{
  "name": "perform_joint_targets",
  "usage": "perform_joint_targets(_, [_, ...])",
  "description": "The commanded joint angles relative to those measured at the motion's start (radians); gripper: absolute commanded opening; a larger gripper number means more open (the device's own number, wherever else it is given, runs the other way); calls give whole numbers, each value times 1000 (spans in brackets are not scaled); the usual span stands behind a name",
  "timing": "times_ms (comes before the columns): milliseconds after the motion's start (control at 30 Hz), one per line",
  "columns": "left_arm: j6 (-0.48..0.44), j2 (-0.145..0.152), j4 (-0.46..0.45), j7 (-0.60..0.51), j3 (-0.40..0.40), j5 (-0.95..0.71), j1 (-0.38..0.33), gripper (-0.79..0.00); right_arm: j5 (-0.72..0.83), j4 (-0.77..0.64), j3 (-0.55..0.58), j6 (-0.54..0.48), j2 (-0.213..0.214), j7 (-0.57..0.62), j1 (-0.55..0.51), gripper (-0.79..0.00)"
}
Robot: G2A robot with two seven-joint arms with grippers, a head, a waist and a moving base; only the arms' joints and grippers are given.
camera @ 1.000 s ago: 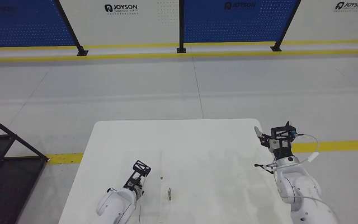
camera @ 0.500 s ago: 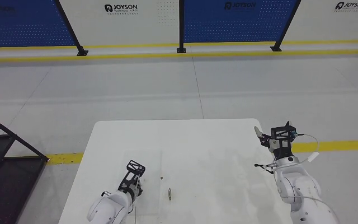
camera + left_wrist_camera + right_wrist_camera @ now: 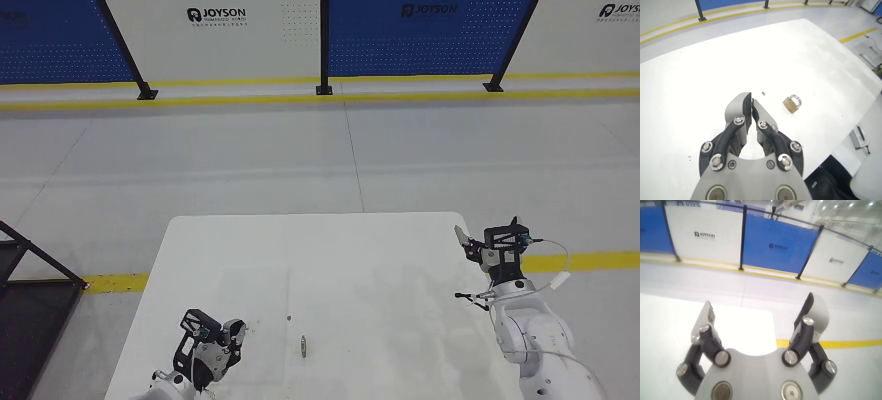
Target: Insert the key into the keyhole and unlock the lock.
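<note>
The lock [image 3: 790, 107] has a dull brass body and a shiny silver metal shackle; the desk [image 3: 715, 66] is smooth, matt white.

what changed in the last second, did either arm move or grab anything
The left end effector pulled back toward the near edge of the table, away from the padlock, and turned. Nothing was visibly taken or let go. The padlock lies where it was, and the right end effector stayed open by the table's right edge.
</note>
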Motion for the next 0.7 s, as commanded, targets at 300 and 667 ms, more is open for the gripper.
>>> perform_joint_targets(300, [-191, 9, 92, 338, -79, -13, 55, -785, -204, -99, -191, -200, 0, 41, -160, 0])
perform_joint_targets(667, [-191, 9, 92, 338, -79, -13, 55, -785, -339, 2, -491, -364, -15, 90, -155, 0])
